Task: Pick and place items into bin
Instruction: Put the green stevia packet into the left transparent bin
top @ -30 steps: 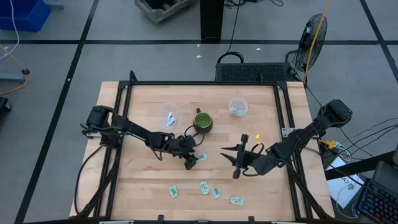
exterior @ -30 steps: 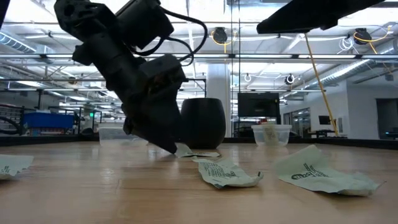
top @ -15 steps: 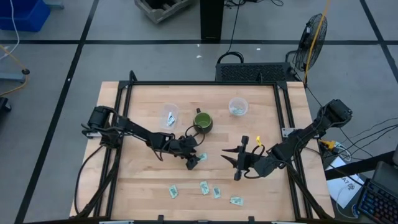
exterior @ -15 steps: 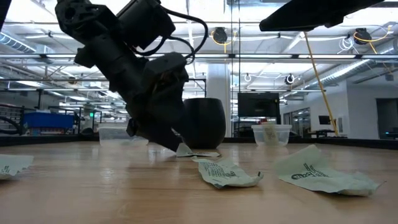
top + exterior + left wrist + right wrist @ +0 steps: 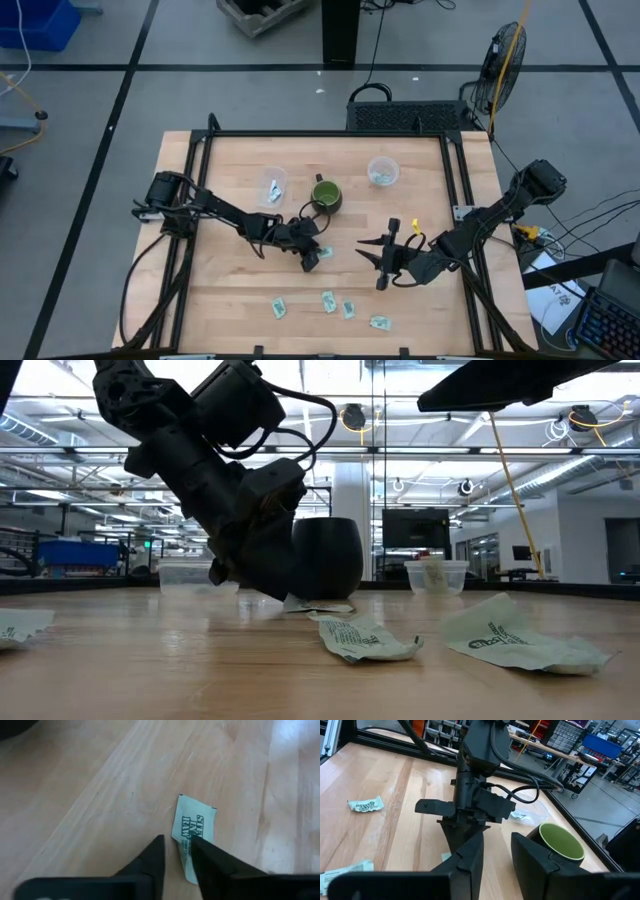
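A pale green and white packet (image 5: 196, 831) lies flat on the wooden table (image 5: 220, 270), just in front of the dark green mug (image 5: 326, 194). My left gripper (image 5: 176, 841) points down over the packet's long edge. Its fingers stand a narrow gap apart, and one fingertip (image 5: 196, 845) covers that edge. In the high view this gripper (image 5: 312, 258) sits just left of the packet (image 5: 323, 252). My right gripper (image 5: 380, 266) hovers open to the right of it, holding nothing. Several more packets (image 5: 328, 301) lie flat near the front edge. My left gripper comes at the packet from above, and one fingertip lies over its long edge (image 5: 183, 836). The other fingertip stands off on bare wood. I cannot tell whether either finger touches the packet, which lies flat on the table.
Two clear cups (image 5: 272, 183) (image 5: 383, 171) with packets inside stand at the back, either side of the mug. Loose packets (image 5: 365, 638) (image 5: 520, 635) lie close to the front edge. A black frame (image 5: 190, 200) runs around the table.
My left gripper has edged toward the table's right edge, closer to the packet by the mug, and has tipped a little lower. The packet has stayed where it was.
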Available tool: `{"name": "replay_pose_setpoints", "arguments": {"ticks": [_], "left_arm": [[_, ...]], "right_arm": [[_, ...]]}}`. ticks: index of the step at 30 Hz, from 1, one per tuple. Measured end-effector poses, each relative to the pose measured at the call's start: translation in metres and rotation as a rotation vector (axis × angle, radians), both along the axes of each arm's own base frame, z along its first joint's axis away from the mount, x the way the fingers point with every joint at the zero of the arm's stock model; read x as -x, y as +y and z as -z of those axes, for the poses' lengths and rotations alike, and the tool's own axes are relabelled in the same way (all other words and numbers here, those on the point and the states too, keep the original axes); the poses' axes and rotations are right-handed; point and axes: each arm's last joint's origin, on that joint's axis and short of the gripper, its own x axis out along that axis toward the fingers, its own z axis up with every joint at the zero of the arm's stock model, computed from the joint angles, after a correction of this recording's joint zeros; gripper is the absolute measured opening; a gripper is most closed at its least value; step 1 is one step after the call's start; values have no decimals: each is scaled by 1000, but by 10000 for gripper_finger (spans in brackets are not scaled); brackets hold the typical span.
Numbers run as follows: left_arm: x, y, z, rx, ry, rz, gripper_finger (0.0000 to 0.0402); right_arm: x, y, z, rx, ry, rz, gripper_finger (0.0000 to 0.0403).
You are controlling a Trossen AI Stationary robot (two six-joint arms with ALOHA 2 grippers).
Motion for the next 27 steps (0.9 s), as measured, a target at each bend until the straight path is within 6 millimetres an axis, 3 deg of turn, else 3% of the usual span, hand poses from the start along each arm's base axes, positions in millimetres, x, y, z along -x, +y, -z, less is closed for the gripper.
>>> {"name": "replay_pose_setpoints", "arguments": {"ticks": [8, 21, 27], "left_arm": [[0, 3, 0, -16, -1, 6, 7], [-1, 3, -6, -12, -28, 55, 8], [6, 5, -35, -67, -73, 69, 7]], "right_arm": [[1, 0, 2, 12, 20, -4, 91], [1, -1, 3, -5, 24, 3, 91], [2, -1, 5, -10, 37, 8, 91]]}}
